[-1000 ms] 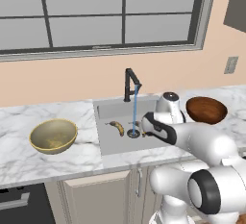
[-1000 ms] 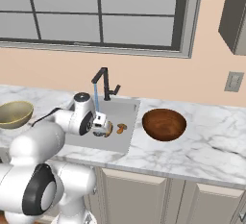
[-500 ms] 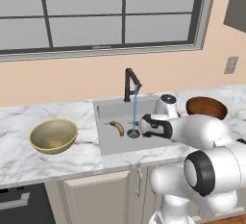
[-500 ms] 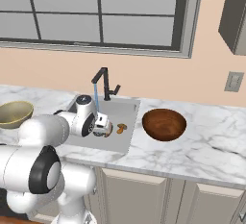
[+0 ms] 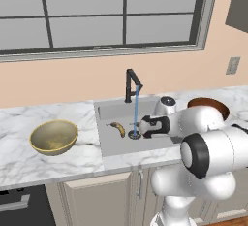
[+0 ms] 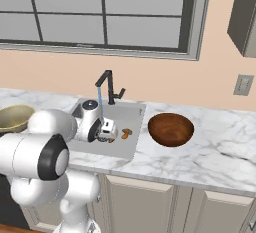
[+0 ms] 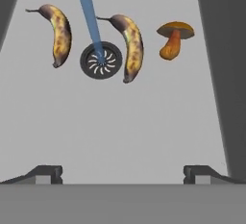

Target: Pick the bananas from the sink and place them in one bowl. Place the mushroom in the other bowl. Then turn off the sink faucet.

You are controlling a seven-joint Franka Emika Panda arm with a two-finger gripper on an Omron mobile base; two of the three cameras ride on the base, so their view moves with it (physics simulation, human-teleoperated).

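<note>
Grey recessed sink basin (image 7: 120, 136) holds two spotted yellow-brown bananas (image 7: 59, 34) flanking the round dark drain (image 7: 101, 60), one each side; stubby orange-brown mushroom (image 7: 174, 39) just beside the right one. Thin blue water stream (image 7: 91, 18) hits the drain. Two-finger gripper (image 7: 123, 172) hangs over bare floor, tips wide apart, holding nothing. From the base, arm hides part of the basin. No readable markings.

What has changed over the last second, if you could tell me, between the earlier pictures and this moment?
The arm has folded in, bringing the gripper lower into the sink, jaws open and empty. Nothing was grasped. Both bananas, the mushroom, the bowls and the running faucet stayed put.
</note>
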